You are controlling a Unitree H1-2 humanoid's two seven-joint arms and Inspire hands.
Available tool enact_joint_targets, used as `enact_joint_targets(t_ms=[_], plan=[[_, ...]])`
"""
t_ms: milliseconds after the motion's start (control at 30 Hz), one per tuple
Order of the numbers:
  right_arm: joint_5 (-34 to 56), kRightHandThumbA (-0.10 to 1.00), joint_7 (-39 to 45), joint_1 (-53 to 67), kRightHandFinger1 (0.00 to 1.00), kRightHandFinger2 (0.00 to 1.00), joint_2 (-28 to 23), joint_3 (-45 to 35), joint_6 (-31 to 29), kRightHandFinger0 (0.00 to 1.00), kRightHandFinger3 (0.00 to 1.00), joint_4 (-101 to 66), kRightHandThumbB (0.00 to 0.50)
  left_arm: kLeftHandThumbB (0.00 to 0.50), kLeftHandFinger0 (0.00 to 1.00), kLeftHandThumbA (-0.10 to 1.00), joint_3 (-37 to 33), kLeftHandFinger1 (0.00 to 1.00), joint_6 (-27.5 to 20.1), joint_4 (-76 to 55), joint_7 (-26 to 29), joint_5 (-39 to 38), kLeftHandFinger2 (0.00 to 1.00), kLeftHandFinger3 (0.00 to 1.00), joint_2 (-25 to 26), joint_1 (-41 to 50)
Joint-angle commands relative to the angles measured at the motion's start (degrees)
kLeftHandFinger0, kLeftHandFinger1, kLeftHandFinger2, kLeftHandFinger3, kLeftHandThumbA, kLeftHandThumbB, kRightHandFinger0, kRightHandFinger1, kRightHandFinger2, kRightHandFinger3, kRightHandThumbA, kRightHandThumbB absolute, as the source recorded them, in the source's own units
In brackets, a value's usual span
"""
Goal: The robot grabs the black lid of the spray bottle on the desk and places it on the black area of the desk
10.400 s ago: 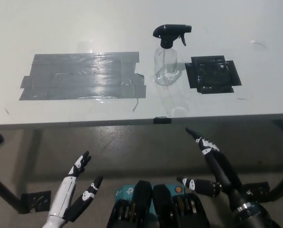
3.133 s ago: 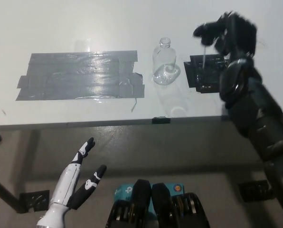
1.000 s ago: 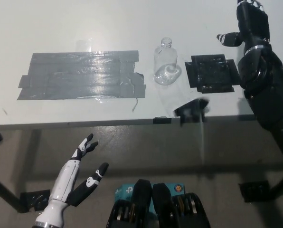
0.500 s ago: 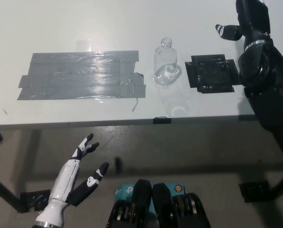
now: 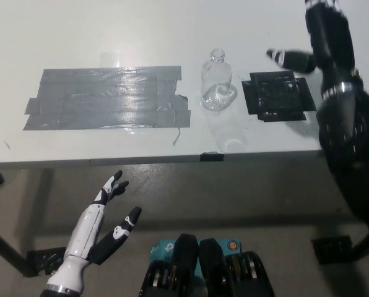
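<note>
Right hand (image 5: 324,43) above black area (image 5: 278,96), beside bottle (image 5: 217,82)

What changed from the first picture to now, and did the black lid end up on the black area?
The lid came off the spray bottle, was carried over the black area, then dropped past the desk edge; now out of view. The right hand is open above the desk. Left hand rests low. Bottle, grey tape unmoved.

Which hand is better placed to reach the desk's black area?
Right: the right hand hangs beside the black area; the left hand rests low, below the desk edge.
</note>
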Motion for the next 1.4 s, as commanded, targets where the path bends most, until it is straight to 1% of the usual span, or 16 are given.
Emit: enact_joint_targets(t_ms=[0,33,167,267,300,333,433,500,567,667,767,800,900,1167,1300,1367], plan=[[-1.5,0.87,6.9,10.1,1.00,1.00,-1.6,1.0,1.2,1.00,1.00,-26.4,0.245,0.000,1.00,0.89,0.7,1.00,-0.9,-1.0,-0.3,-1.0,0.97,1.00,1.2,-1.2],[-1.5,0.85,6.7,12.8,1.00,1.00,-1.5,1.5,0.0,1.00,1.00,-28.2,0.239,0.000,1.00,0.89,0.8,1.00,-1.1,-0.6,-0.3,-1.5,1.00,1.00,1.2,-1.2],[-1.1,0.84,5.6,21.3,1.00,1.00,-0.9,3.1,-4.1,1.00,1.00,-30.8,0.239,0.000,1.00,0.92,0.9,1.00,-1.3,-0.1,-0.4,-2.7,1.00,1.00,0.8,-0.3],[0.2,0.80,4.7,26.8,1.00,1.00,-0.3,3.7,-6.4,1.00,1.00,-29.4,0.214,0.000,1.00,0.94,0.6,1.00,-1.9,0.3,-0.3,-3.0,1.00,1.00,0.5,0.9],[0.5,0.76,3.6,28.8,1.00,1.00,0.0,3.8,-8.2,1.00,1.00,-27.6,0.205,0.000,1.00,0.96,0.5,1.00,-2.1,0.4,-0.3,-3.0,1.00,1.00,0.5,1.3],[0.8,0.75,2.8,30.7,1.00,1.00,0.5,3.9,-9.6,1.00,1.00,-26.0,0.203,0.007,1.00,0.97,0.5,1.00,-2.1,0.6,-0.3,-3.3,1.00,1.00,0.4,1.8],[1.4,0.71,2.0,33.3,1.00,1.00,1.7,3.8,-12.2,1.00,1.00,-22.5,0.201,0.001,1.00,0.98,0.5,1.00,-2.0,0.7,-0.5,-4.0,1.00,1.00,0.4,3.0],[1.6,0.68,1.6,34.1,1.00,1.00,2.1,3.7,-14.1,1.00,1.00,-19.6,0.190,0.000,1.00,0.98,0.5,1.00,-1.7,0.6,-0.4,-4.0,1.00,1.00,0.4,3.5],[1.9,0.64,1.2,34.8,1.00,1.00,2.6,3.2,-15.8,1.00,1.00,-16.8,0.198,0.000,1.00,0.98,0.3,1.00,-2.0,0.8,-0.1,-3.8,1.00,1.00,0.3,3.9],[3.0,0.62,1.1,35.9,1.00,1.00,2.9,2.4,-17.9,1.00,1.00,-13.1,0.198,0.000,1.00,0.97,0.1,1.00,-2.1,0.9,-0.3,-4.1,1.00,1.00,0.0,4.6],[4.0,0.61,2.1,35.7,1.00,1.00,3.4,1.7,-18.4,1.00,1.00,-10.7,0.206,0.000,1.00,0.95,0.0,1.00,-2.7,1.1,0.2,-3.7,1.00,1.00,0.1,4.9],[4.0,0.62,2.5,35.7,1.00,1.00,3.5,1.7,-18.2,1.00,1.00,-10.3,0.215,0.000,1.00,0.95,-0.1,1.00,-2.9,1.2,0.2,-3.6,1.00,1.00,0.1,5.1],[3.9,0.66,3.2,35.8,1.00,1.00,3.4,1.7,-18.5,1.00,1.00,-8.8,0.219,0.004,1.00,0.94,-0.2,1.00,-3.0,1.2,0.0,-4.0,1.00,1.00,0.0,5.6],[5.7,0.66,5.6,35.1,1.00,1.00,3.6,0.8,-18.0,1.00,1.00,-6.9,0.220,0.006,1.00,0.95,-0.3,1.00,-2.7,1.2,0.0,-4.1,1.00,1.00,0.0,5.6],[5.7,0.63,6.1,35.2,1.00,1.00,3.6,0.7,-18.0,1.00,1.00,-7.2,0.209,0.000,1.00,0.94,-0.3,1.00,-3.0,1.0,0.1,-4.0,1.00,1.00,0.2,5.7],[5.5,0.64,6.2,35.2,1.00,1.00,3.6,0.7,-18.1,1.00,1.00,-7.1,0.215,0.000,1.00,0.94,-0.3,1.00,-3.1,1.0,0.1,-3.8,1.00,1.00,0.2,5.7]])
